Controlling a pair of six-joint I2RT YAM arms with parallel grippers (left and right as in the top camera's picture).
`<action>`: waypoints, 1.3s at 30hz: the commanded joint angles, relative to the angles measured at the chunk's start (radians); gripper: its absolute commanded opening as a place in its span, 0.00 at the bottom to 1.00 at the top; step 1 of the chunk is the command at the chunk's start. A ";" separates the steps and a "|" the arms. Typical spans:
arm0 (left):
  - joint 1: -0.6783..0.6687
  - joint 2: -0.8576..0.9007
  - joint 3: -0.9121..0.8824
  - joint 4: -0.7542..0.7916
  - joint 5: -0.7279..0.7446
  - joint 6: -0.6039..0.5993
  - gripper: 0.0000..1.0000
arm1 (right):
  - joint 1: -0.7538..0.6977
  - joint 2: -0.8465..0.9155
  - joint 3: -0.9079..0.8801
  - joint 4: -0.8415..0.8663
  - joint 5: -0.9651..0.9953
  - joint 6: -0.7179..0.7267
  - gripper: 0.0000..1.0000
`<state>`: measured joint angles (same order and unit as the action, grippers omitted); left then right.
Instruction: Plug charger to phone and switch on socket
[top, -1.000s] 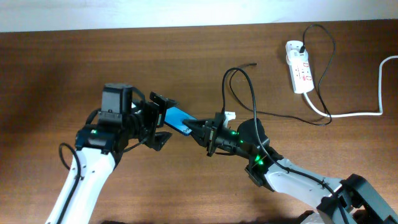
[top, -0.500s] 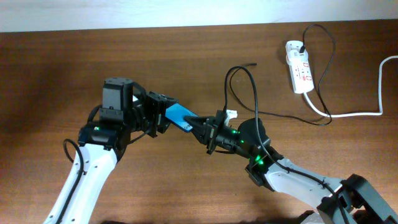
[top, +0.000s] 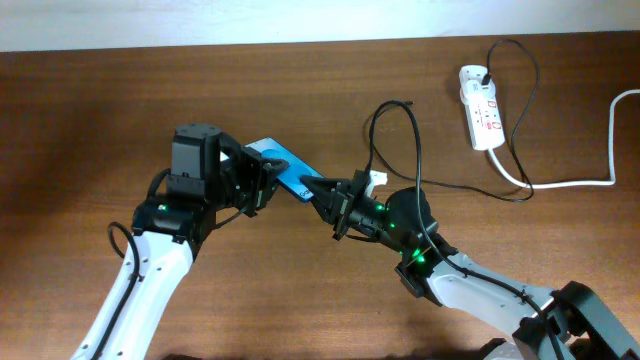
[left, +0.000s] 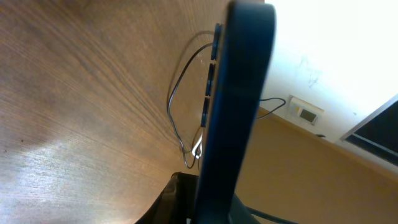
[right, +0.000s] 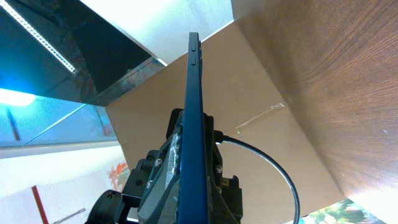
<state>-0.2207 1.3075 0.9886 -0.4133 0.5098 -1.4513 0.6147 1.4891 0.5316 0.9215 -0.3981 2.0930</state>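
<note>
Over the middle of the brown wooden desk (top: 100, 110): you had the slim black-edged phone with a bright blue screen (top: 283, 170) lifted clear of the surface and tilted, caught between the two arms.
Left tool (top: 258, 183): it was closed on the phone's left end. Its wrist view showed the phone (left: 239, 93) edge-on, as a dark bar close to the lens.
Right tool (top: 322, 192): it was clamped on the phone's opposite end. Your right wrist view also showed the phone (right: 194, 124) edge-on, running up the centre of the picture.
Charger: the long thin black charger cable (top: 418, 150) arched up beside the right arm and trailed off toward the far right. I could not tell where its plug tip lay.
Socket: the white oblong power strip with red-marked switches (top: 482, 118) lay flat at the far right, well apart from the phone, with a black plug (top: 486, 76) in its far end.
Cord: the thick white cord (top: 570, 184) ran from the power strip to the desk's right edge.
</note>
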 joint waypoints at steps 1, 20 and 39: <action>-0.009 0.002 0.012 0.056 0.014 -0.019 0.08 | 0.014 -0.008 0.002 -0.004 -0.044 -0.008 0.04; -0.004 0.002 0.012 0.060 -0.055 0.039 0.00 | 0.014 -0.008 0.002 -0.081 -0.047 -0.017 0.52; 0.087 0.002 0.012 -0.307 -0.106 0.724 0.00 | -0.158 -0.021 0.014 -0.499 -0.070 -1.104 0.98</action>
<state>-0.1360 1.3186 0.9871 -0.7044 0.3988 -0.7879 0.5236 1.4811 0.5365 0.4412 -0.4534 1.1423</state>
